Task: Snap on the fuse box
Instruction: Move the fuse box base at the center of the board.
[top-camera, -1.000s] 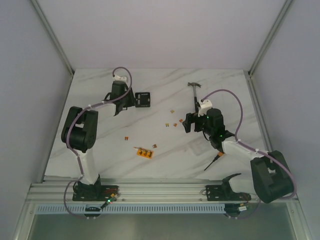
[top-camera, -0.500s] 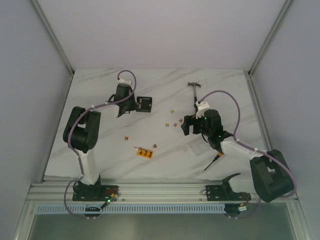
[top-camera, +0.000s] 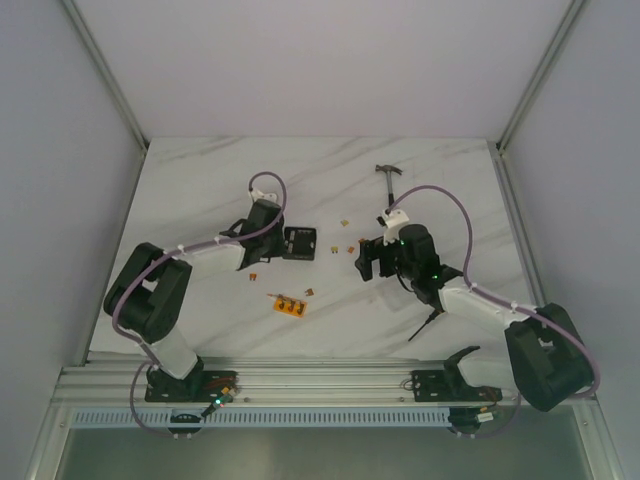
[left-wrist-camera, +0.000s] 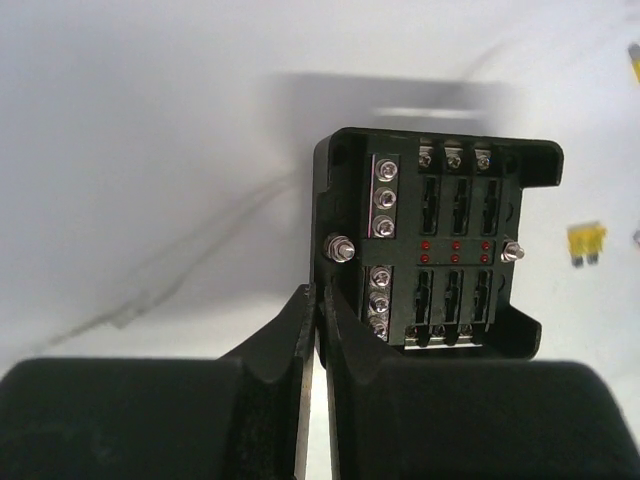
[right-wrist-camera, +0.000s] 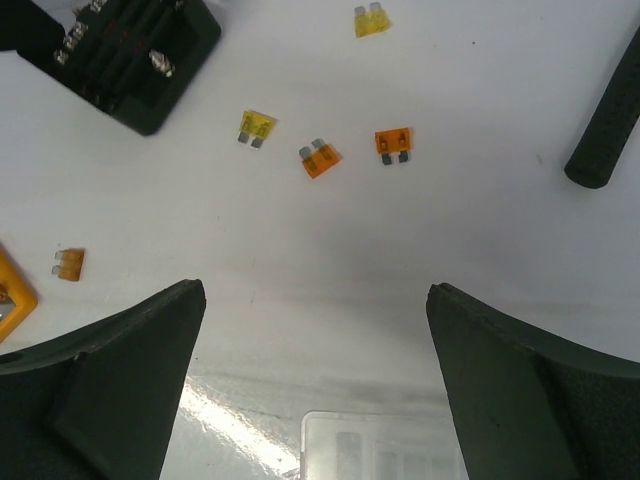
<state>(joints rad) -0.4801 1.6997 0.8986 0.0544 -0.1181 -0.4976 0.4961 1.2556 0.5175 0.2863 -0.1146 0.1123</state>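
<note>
The fuse box (top-camera: 299, 243) is a small black square box, open side up, near the table's middle. The left wrist view shows its screws and empty slots (left-wrist-camera: 440, 250). My left gripper (top-camera: 281, 243) is shut on the box's left wall, one finger inside and one outside (left-wrist-camera: 318, 300). To the right, my right gripper (top-camera: 362, 262) stands wide open just above the table with nothing between its fingers (right-wrist-camera: 315, 300). The right wrist view has the fuse box (right-wrist-camera: 130, 50) at its top left corner.
Loose orange and yellow fuses (top-camera: 350, 245) (right-wrist-camera: 320, 158) lie between the grippers. An orange strip (top-camera: 290, 304) lies nearer the bases. A hammer (top-camera: 388, 185) (right-wrist-camera: 605, 120) and a screwdriver (top-camera: 428, 322) lie on the right. A clear plastic piece (right-wrist-camera: 385, 445) lies below the right gripper.
The left arm has carried the fuse box a short way toward the table's middle, its jaws closing tighter on the wall. The right gripper has shifted slightly left, still open.
</note>
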